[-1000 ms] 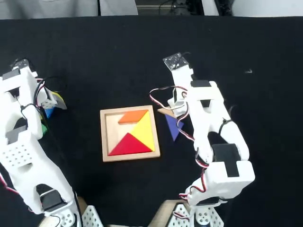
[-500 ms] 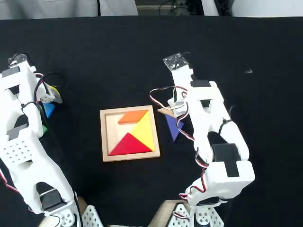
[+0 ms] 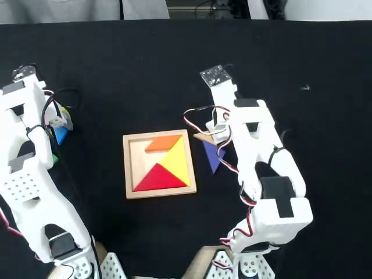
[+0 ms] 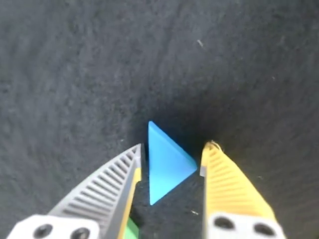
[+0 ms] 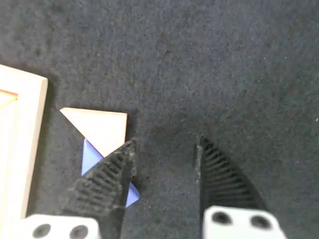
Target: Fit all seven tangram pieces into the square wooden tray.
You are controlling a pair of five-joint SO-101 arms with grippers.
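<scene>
Three pieces (image 3: 168, 165) sit in the tray (image 3: 158, 192) at mid desk (image 3: 290, 58); your left claw (image 4: 174, 147) is open astride the blue triangle (image 4: 167, 162) near the left edge, probably to pinch it, and your right claw (image 5: 165, 141) is open beside the tray.

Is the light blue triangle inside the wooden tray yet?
No, the light blue triangle lies on the black cloth between the open fingers of the left gripper, away from the wooden tray.
</scene>
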